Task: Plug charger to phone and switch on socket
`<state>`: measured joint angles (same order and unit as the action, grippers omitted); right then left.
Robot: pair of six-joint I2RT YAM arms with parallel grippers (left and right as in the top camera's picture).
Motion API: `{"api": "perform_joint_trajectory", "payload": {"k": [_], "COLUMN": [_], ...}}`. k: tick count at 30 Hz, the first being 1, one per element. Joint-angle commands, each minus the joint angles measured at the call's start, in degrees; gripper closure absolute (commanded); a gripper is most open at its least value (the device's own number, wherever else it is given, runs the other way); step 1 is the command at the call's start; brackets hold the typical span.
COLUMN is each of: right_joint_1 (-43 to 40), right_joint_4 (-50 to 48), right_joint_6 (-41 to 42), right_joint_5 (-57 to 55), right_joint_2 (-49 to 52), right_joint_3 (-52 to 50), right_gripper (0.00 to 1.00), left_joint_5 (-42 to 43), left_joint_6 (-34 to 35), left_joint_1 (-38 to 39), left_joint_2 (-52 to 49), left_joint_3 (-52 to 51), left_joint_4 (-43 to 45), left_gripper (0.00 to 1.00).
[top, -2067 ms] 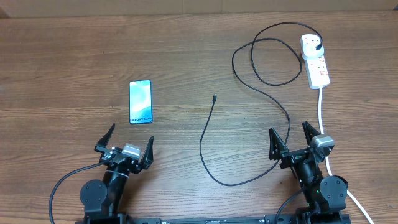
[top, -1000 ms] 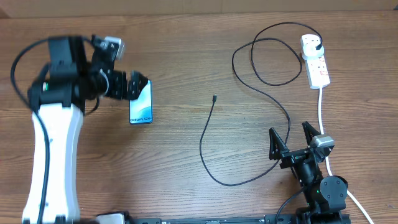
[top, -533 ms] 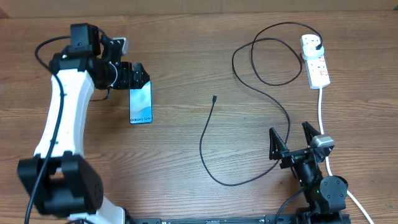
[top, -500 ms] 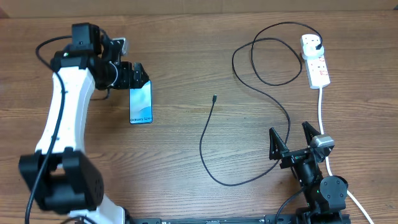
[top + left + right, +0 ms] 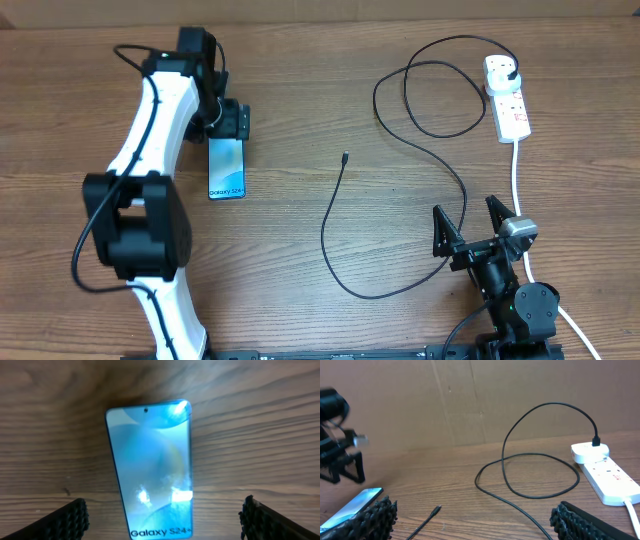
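Observation:
The phone (image 5: pixel 227 170) lies flat on the wooden table at the left, blue screen up. My left gripper (image 5: pixel 232 122) is open and empty, hovering over the phone's far end. In the left wrist view the phone (image 5: pixel 150 460) lies between the spread fingers (image 5: pixel 162 525). The charger cable (image 5: pixel 330 225) snakes across the middle, its loose connector tip (image 5: pixel 344 156) right of the phone and its black plug (image 5: pixel 512 72) seated in the white socket strip (image 5: pixel 507 105). My right gripper (image 5: pixel 465 210) is open and empty near the front right, apart from the cable. The right wrist view shows the tip (image 5: pixel 436 510) and the strip (image 5: pixel 612 472).
The strip's thick white cord (image 5: pixel 517 175) runs down past my right arm to the front edge. A brown cardboard wall (image 5: pixel 470 400) stands behind the table. The charger's loops (image 5: pixel 430 95) lie left of the strip.
My left arm has swung from its rest pose at the front to the phone, and its open gripper now hangs over the phone's far end. The right arm, cable and phone have not moved.

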<state>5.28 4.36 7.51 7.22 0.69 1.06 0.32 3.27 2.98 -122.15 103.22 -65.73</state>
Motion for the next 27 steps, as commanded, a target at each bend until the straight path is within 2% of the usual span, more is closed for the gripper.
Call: {"api": "perform_joint_trajectory", "payload": {"k": [1,8,18,27], "right_joint_1": [0.00,0.00,0.00,0.00], "right_joint_4": [-0.20,-0.20,-0.20,-0.20], "right_joint_6": [0.09,0.09,0.09,0.11], "right_joint_5": [-0.07,-0.07,-0.07,-0.07], "right_joint_2": [-0.42,-0.42,-0.42,-0.42], "right_joint_3": [-0.59,-0.59,-0.59,-0.59], "right_gripper": [0.00,0.00,0.00,0.00], "left_joint_5": [-1.79,-1.79,-1.77,-1.27], "left_joint_6": [1.22,2.40,2.97,6.25], "left_joint_1": [-0.26,-0.26,-0.28,-0.26], "left_joint_2": [-4.15,-8.52,-9.01,-9.01], "left_joint_3": [1.09,0.94,-0.07,-6.08], "left_joint_4": [-0.94,-1.22,-0.42,3.98], "left_gripper": [0.09,0.10,0.14,0.15]}}
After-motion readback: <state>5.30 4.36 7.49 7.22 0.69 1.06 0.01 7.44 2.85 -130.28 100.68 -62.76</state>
